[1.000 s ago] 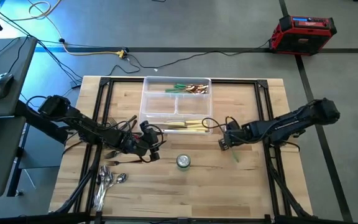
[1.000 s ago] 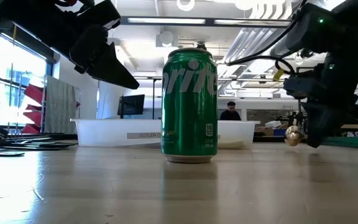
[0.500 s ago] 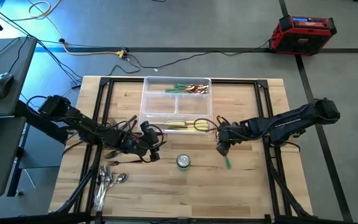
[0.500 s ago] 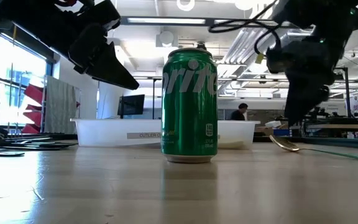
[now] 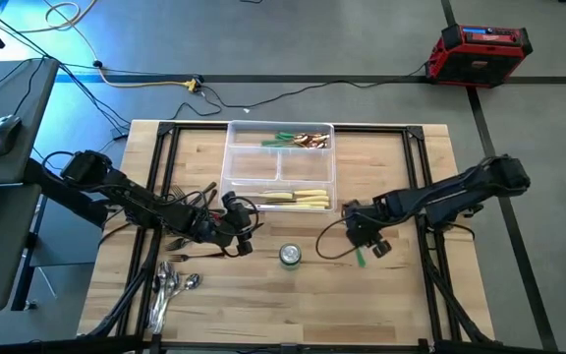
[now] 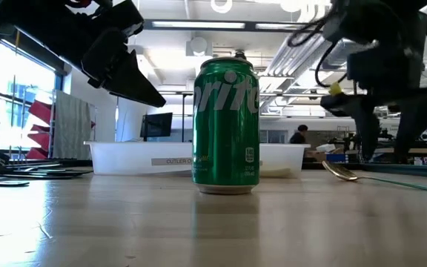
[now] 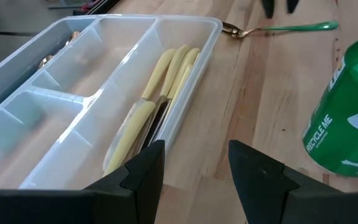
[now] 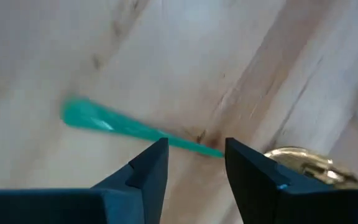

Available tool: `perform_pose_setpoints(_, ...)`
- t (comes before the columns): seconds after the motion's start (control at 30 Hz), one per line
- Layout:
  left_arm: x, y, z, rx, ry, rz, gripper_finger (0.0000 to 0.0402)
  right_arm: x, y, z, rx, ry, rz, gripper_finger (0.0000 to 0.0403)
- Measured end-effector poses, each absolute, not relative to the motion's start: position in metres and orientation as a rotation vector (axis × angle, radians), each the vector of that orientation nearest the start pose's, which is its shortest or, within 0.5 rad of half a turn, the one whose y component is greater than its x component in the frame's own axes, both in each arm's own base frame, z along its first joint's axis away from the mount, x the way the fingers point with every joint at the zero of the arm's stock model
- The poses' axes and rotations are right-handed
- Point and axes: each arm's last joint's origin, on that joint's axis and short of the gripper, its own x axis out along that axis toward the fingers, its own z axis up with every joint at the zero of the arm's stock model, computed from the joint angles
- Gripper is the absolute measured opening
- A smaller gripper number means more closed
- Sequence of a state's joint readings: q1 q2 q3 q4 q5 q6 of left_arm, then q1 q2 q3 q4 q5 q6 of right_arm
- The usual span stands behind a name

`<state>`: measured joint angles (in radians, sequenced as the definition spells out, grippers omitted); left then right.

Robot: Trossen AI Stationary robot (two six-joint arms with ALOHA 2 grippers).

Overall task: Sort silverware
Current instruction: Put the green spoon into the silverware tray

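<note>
Right wrist view | right end effector [image 8: 194,165] open | green-handled spoon [image 8: 129,129] on table

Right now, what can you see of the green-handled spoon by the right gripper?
The green-handled spoon is a slim piece with a tapering bright green handle and a gold-coloured metal bowl. It lies flat on the bare wooden table, to the right of the soda can and outside the clear tray. The right gripper is directly above its handle, fingers open on either side, not gripping it. Only the table touches it.
</note>
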<state>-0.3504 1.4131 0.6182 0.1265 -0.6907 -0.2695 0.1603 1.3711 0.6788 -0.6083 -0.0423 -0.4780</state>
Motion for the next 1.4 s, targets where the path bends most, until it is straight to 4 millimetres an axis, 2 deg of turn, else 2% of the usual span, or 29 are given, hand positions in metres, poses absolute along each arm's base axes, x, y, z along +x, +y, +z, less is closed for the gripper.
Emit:
perform_pose_setpoints(0.17, 0.254, -0.073, 0.176, 0.076, 0.531, 0.403, 0.0158, 0.222, 0.031, 0.145, -0.84, 1.299, 0.518, 0.0142)
perform_pose_setpoints(0.23, 0.254, -0.073, 0.175, 0.078, 0.532, 0.403, 0.0158, 0.224, 0.031, 0.14, -0.933, 1.314, 0.553, 0.0142)
perform_pose_setpoints(0.5, 0.254, -0.073, 0.175, 0.079, 0.534, 0.403, 0.0158, 0.228, 0.036, 0.132, -0.984, 1.283, 0.664, 0.0138)
perform_pose_setpoints(0.63, 0.254, -0.073, 0.175, 0.079, 0.534, 0.403, 0.0158, 0.23, 0.039, 0.133, -0.896, 1.276, 0.619, 0.0115)
perform_pose_setpoints(0.77, 0.254, -0.073, 0.175, 0.079, 0.534, 0.403, 0.0158, 0.235, 0.042, 0.136, -0.71, 1.261, 0.55, 0.0074)
perform_pose_setpoints(0.97, 0.254, -0.073, 0.175, 0.077, 0.533, 0.403, 0.0158, 0.24, 0.049, 0.138, -0.462, 1.197, 0.581, 0.001)
perform_pose_setpoints(1.17, 0.254, -0.073, 0.175, 0.077, 0.533, 0.403, 0.0158, 0.249, 0.049, 0.141, -0.18, 1.176, 0.334, 0.0001)
perform_pose_setpoints(1.4, 0.254, -0.073, 0.175, 0.077, 0.533, 0.402, 0.0158, 0.249, 0.048, 0.141, -0.086, 1.19, 0.193, 0.0)
